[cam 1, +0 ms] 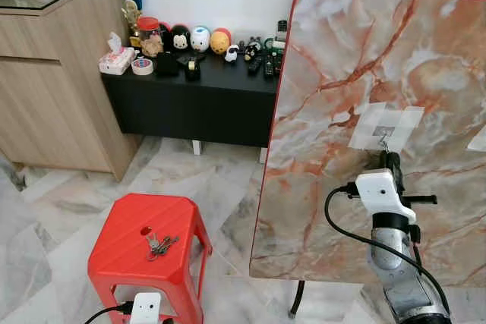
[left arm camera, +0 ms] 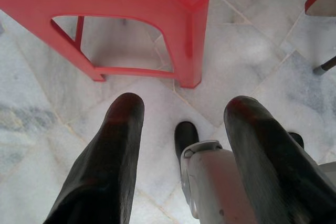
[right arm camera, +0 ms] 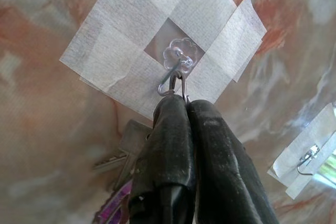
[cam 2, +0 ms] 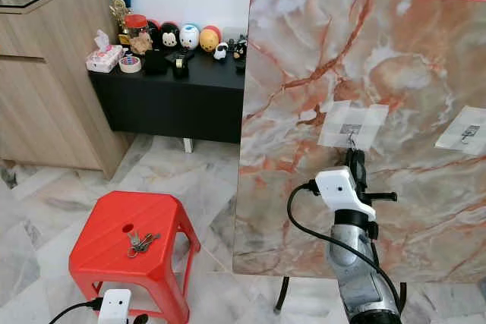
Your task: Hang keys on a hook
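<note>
My right gripper [right arm camera: 186, 103] is raised against the upright marble board [cam 1: 425, 73], shut on the ring of a bunch of keys [right arm camera: 123, 153]. The ring [right arm camera: 178, 80] touches the small metal hook [right arm camera: 169, 85], which is held to the board by white tape [cam 1: 383, 127]. The keys dangle beneath my fingers [right arm camera: 210, 145]. A second bunch of keys [cam 1: 158, 245] lies on the red stool [cam 1: 125, 263]. My left gripper [left arm camera: 181, 129] hangs open low beside the stool [left arm camera: 131, 3], above the floor.
A second taped hook [cam 2: 469, 133] sits further right on the board. A black low cabinet [cam 1: 190, 100] with toys and remotes stands behind, a wooden cabinet [cam 1: 53, 81] at the left. The board's stand leg [cam 1: 296, 297] rests on the marble floor.
</note>
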Controlling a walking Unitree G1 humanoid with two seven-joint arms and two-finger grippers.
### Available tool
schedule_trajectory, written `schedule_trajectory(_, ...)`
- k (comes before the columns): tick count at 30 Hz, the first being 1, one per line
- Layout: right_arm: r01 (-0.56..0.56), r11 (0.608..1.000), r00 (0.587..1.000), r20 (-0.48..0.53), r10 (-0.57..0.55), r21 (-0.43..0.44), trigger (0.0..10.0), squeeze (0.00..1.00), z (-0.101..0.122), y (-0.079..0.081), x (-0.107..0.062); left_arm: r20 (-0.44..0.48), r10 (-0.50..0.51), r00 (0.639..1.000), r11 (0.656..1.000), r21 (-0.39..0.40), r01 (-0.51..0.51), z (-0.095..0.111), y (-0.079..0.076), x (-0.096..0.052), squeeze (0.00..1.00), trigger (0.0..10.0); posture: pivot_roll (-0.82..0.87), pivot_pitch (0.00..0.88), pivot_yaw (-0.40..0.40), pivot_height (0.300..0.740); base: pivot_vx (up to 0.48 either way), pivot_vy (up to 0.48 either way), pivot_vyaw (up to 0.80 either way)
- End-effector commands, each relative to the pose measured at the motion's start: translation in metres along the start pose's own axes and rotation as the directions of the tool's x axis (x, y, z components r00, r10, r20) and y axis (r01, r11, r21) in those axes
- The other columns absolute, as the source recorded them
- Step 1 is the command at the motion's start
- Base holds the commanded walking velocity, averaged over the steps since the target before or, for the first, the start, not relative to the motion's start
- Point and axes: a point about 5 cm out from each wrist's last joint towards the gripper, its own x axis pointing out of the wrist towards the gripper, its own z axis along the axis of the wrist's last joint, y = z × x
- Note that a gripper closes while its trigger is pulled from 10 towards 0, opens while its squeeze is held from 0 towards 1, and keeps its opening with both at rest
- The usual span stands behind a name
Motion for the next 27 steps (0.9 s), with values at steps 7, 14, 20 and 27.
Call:
schedule_trajectory(7,-0.026,1.0,1.0,-0.01,0.026,-0.016,10.0,0.0,-0.002,0.002,0.003,-0.016,0.006,1.0,1.0,-0.008,-0.007,-0.005,-0.001,-0.001,0.0,10.0,0.03,0.0,-0.097,0.74,0.0,0.0,0.0)
schedule_trajectory(14,-0.041,0.999,0.999,-0.015,0.041,-0.008,10.0,0.0,-0.003,0.003,0.002,-0.016,0.006,1.0,1.0,-0.007,-0.006,-0.005,-0.001,-0.001,0.0,10.0,0.03,0.0,-0.097,0.74,0.0,0.0,0.0)
schedule_trajectory(20,-0.052,0.998,0.999,0.001,0.052,0.022,10.0,1.0,-0.001,0.004,0.002,-0.016,0.005,1.0,1.0,-0.008,-0.005,-0.005,-0.001,-0.001,0.0,10.0,0.02,0.0,-0.098,0.74,0.0,0.0,0.0)
schedule_trajectory(27,-0.125,0.988,0.992,0.036,0.123,0.09,10.0,1.0,0.003,0.012,-0.002,-0.018,0.004,1.0,1.0,-0.007,-0.004,-0.005,-0.002,-0.001,0.0,10.0,0.02,0.0,-0.099,0.74,0.0,0.0,0.0)
